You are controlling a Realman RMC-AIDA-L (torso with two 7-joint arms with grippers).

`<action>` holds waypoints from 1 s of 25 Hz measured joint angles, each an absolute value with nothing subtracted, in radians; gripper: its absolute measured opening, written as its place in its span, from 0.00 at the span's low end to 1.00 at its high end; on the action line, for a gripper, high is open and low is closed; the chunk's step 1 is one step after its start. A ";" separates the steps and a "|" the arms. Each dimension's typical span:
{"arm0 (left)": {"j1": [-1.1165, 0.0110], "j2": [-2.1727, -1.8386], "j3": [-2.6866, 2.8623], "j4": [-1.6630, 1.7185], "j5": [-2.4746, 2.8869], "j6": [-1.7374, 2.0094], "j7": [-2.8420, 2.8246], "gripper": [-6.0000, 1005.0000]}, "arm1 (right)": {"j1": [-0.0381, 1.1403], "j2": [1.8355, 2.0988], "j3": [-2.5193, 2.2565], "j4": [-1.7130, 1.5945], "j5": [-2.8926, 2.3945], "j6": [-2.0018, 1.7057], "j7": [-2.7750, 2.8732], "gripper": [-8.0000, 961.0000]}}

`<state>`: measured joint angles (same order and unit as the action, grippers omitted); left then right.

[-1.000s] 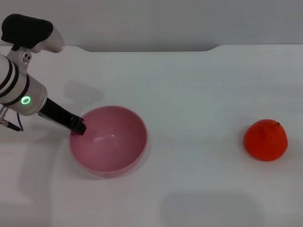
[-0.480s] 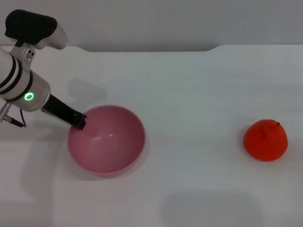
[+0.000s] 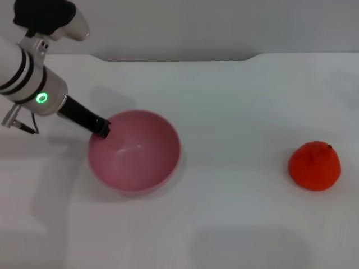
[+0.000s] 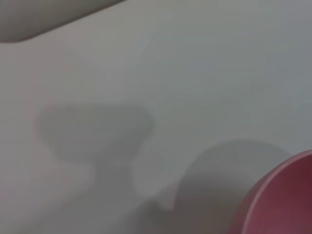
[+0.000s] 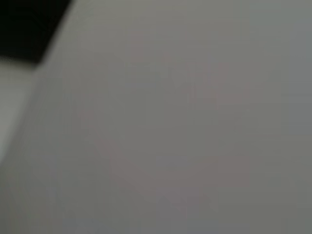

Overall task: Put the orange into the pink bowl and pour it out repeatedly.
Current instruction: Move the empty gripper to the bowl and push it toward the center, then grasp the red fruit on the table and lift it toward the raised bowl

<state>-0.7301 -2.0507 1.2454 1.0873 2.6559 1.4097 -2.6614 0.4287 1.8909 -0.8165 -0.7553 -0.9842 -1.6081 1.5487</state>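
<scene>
table (image 3: pixel 235 101): white, flat surface that filled most of the head view; its far edge ran along a grey wall.
left arm (image 3: pixel 25 78): white, with black bands and a lit green ring, reached in from the far left and slanted down toward the bowl.
pink bowl (image 3: pixel 134 151): held upright by the left gripper, just above the left part of the table, nothing inside it; a slice of its rim (image 4: pixel 278 195) also showed in the left wrist view.
orange (image 3: pixel 314 166): rested on the table at the right, well apart from the bowl, stem dot up.
left gripper (image 3: pixel 102 129): black tip was at the bowl's far-left rim, pinching it; the fingers were nearly shut.
right gripper: outside the head view; the right wrist view showed only a plain pale surface with a dark corner.
</scene>
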 joint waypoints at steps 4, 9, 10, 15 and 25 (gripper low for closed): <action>-0.743 -2.050 1.245 1.093 2.657 1.406 -2.660 0.05 | 0.534 1.846 -0.730 -0.942 -1.411 -1.823 1.735 0.45; -0.749 -2.049 1.221 1.119 2.657 1.407 -2.657 0.05 | 0.668 1.809 -0.711 -1.042 -1.821 -2.051 1.856 0.45; -0.753 -2.049 1.211 1.123 2.656 1.412 -2.655 0.05 | 0.689 1.809 -0.714 -1.064 -1.908 -2.069 1.878 0.45; -0.777 -2.048 1.178 1.131 2.654 1.434 -2.649 0.05 | 0.756 1.830 -0.726 -1.160 -2.275 -2.058 1.973 0.45; -0.819 -2.056 1.173 1.122 2.636 1.429 -2.655 0.05 | 0.680 1.936 -0.913 -1.230 -2.507 -1.782 1.981 0.44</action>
